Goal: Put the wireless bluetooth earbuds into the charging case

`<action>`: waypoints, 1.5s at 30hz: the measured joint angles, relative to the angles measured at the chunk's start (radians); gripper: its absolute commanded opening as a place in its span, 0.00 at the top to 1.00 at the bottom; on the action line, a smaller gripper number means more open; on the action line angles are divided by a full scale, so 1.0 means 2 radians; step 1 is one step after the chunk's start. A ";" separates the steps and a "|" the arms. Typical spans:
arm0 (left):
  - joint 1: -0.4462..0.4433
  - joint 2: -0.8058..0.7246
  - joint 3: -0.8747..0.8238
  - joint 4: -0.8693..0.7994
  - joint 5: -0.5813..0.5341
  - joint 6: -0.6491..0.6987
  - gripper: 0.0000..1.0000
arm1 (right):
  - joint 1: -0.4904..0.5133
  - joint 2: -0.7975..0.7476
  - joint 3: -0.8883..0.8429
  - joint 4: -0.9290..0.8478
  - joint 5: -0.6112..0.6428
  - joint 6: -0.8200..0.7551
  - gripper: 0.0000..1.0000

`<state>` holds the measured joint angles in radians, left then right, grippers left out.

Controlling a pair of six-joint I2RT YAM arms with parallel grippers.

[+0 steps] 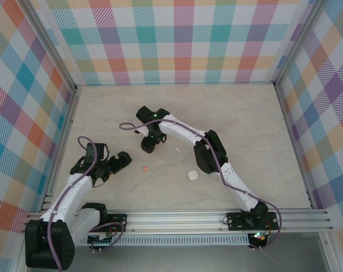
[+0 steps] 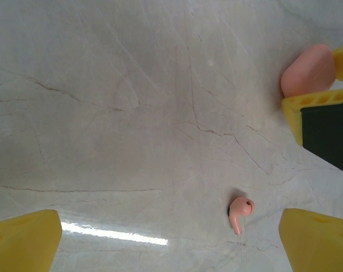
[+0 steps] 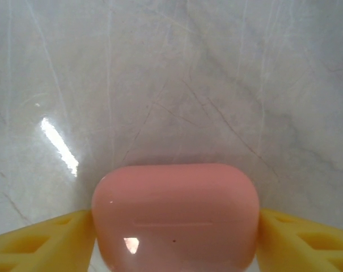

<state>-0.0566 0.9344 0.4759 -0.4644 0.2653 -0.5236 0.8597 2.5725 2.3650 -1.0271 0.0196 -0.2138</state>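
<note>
Progress: early, by my reading. Pink earbud [image 2: 241,212] lies loose on the tabletop [image 1: 245,124], just ahead of the left pincer [image 1: 121,161], whose fingers stand wide apart and touch nothing. White earbud [image 1: 177,150] also lies loose, near the right arm. Right pincer [image 1: 148,144] is clamped on the pink case [image 3: 174,215], lid seam closed. White case [image 1: 192,175] sits apart. No earbud looks seated; opening and insertion remain. Pink earbud: tiny, stemmed, glossy.

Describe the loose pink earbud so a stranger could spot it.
On the marble table, look just ahead of the open left gripper. The pink earbud lies there alone: tiny, stemmed and salmon, unlike the white case to its right.
</note>
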 measured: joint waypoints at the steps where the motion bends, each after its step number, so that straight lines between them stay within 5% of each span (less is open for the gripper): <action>1: 0.000 0.002 0.001 0.000 0.004 0.003 0.04 | 0.000 0.000 0.002 -0.004 -0.003 0.009 0.37; 15: -0.001 -0.023 0.010 0.069 0.085 0.041 0.10 | -0.024 -0.025 -0.015 -0.007 -0.049 0.210 0.39; 27: -0.053 -0.088 0.003 0.264 0.123 0.077 0.13 | -0.058 -0.329 -0.278 0.231 -0.090 0.403 0.41; 36: -0.164 0.028 0.016 0.432 0.080 0.116 0.15 | -0.059 -0.397 -0.401 0.371 -0.115 0.545 0.41; 45: -0.178 0.126 0.033 0.587 0.051 0.090 0.24 | -0.059 -0.454 -0.458 0.432 -0.111 0.630 0.41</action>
<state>-0.4122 1.1873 0.5423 0.7101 0.3668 -0.3439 0.7425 1.6646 1.4487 -0.1623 -0.2028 1.0466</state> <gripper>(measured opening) 0.786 0.588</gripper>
